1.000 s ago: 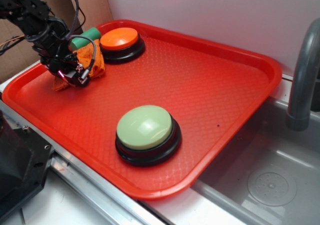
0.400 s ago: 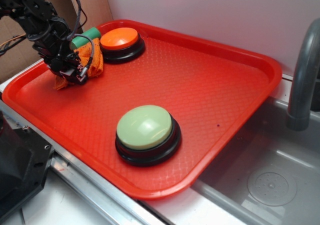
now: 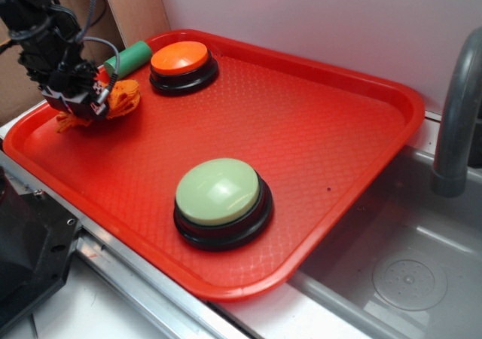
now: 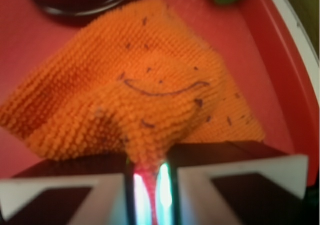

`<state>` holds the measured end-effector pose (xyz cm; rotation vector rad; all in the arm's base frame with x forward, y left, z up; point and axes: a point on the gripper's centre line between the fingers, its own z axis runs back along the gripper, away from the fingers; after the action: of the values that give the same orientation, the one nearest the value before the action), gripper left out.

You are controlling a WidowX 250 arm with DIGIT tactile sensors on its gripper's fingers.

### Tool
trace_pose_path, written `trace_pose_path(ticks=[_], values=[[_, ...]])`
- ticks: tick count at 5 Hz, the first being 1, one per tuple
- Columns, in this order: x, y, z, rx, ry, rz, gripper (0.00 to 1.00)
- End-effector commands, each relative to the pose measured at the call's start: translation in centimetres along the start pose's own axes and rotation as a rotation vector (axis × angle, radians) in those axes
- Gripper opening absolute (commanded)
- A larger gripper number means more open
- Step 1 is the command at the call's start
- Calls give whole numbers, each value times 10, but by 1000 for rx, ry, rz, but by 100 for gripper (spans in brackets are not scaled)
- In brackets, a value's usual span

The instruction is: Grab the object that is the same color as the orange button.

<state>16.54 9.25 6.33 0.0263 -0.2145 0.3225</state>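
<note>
Gripping rag (image 4: pixel 145 100) in gripper (image 3: pixel 79 102), jaws clamped on a fold.
Rag is being lifted off tray (image 3: pixel 316 143), near orange button (image 3: pixel 179 57) and green cylinder (image 3: pixel 128 57).

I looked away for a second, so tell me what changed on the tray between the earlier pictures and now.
The gripper, shut on the orange cloth, has carried it toward the tray's left rim and away from the orange button; the wrist view shows a fold pinched between the jaws. The green cylinder, now fully uncovered, the orange button, the pale green button and the red tray stayed put.
</note>
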Motion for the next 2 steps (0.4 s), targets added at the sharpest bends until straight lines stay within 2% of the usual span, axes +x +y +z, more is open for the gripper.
trace_pose_path(ticks=[1,2], values=[[10,-46,57,-95,-12,-105,0],[15,-85,76,-121,36,-222,0]])
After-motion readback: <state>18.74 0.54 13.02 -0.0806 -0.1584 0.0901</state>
